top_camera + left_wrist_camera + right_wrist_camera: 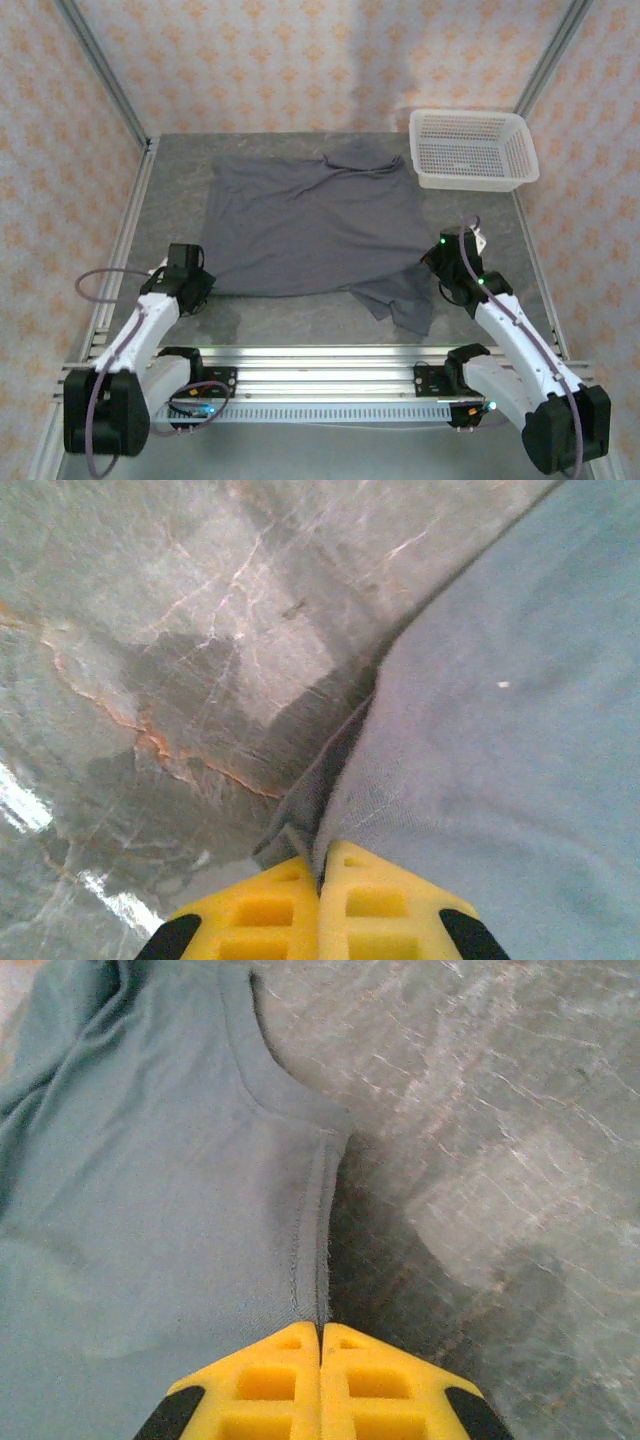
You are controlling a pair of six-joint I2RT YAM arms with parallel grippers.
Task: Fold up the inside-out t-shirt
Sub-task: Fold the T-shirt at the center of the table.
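The inside-out t-shirt lies mostly flat across the middle of the grey table, with its seams showing and one sleeve trailing toward the near right. My left gripper is at the shirt's near left corner. In the left wrist view its yellow jaws are shut on the edge of the cloth, which bunches just ahead of them. My right gripper is at the shirt's right side. Its jaws are shut on the stitched shoulder seam of the shirt.
A white mesh basket stands at the back right corner, just past the shirt. Bare marbled tabletop runs between the shirt and the aluminium rails at the near edge. Patterned walls close in the sides and back.
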